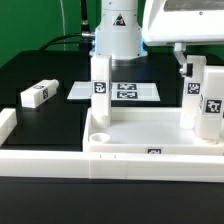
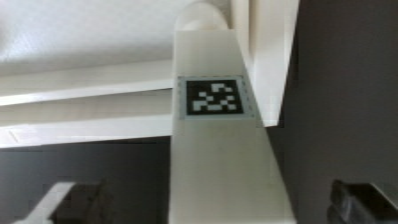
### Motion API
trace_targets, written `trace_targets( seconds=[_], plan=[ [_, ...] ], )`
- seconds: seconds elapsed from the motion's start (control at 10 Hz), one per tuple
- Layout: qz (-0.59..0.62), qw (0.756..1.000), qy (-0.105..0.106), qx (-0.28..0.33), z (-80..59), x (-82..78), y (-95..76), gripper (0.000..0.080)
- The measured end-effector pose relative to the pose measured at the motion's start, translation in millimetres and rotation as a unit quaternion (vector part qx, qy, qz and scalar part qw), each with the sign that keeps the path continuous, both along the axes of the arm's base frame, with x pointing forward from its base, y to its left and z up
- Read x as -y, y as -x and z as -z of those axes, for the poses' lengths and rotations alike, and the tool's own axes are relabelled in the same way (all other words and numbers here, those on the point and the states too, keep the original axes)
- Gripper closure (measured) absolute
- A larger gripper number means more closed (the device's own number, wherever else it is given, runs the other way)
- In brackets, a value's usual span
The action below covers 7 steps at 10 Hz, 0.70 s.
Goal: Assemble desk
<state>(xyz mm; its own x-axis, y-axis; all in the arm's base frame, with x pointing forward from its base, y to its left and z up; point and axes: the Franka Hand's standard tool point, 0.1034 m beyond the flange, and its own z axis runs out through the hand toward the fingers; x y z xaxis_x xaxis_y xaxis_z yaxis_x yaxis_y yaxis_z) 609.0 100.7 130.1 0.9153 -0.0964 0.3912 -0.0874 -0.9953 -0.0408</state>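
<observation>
Backing straight up suits this step: the tool (image 2: 210, 203) stands wide open astride the upright leg (image 2: 215, 150) at the desk top's (image 1: 130, 136) three o'clock end, holding nothing.

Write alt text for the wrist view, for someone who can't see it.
A white desk leg with a black-and-white square tag, seen close up, stands between the fingers of the open gripper, with a gap on each side. Behind it lie the rim of the white desk top and the dark table.
</observation>
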Motion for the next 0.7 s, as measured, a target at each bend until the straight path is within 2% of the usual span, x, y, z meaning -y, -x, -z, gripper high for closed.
trace_targets(
  seconds=[0.1,0.5,0.7],
  plan=[
    [0.0,1.0,-0.002,0.004,-6.3,1.2,-1.2,0.0163],
    [-0.001,1.0,-0.009,0.002,-30.7,6.7,-7.8,0.015],
    [-0.001,1.0,-0.009,0.002,-31.4,6.6,-8.9,0.015]
  ],
)
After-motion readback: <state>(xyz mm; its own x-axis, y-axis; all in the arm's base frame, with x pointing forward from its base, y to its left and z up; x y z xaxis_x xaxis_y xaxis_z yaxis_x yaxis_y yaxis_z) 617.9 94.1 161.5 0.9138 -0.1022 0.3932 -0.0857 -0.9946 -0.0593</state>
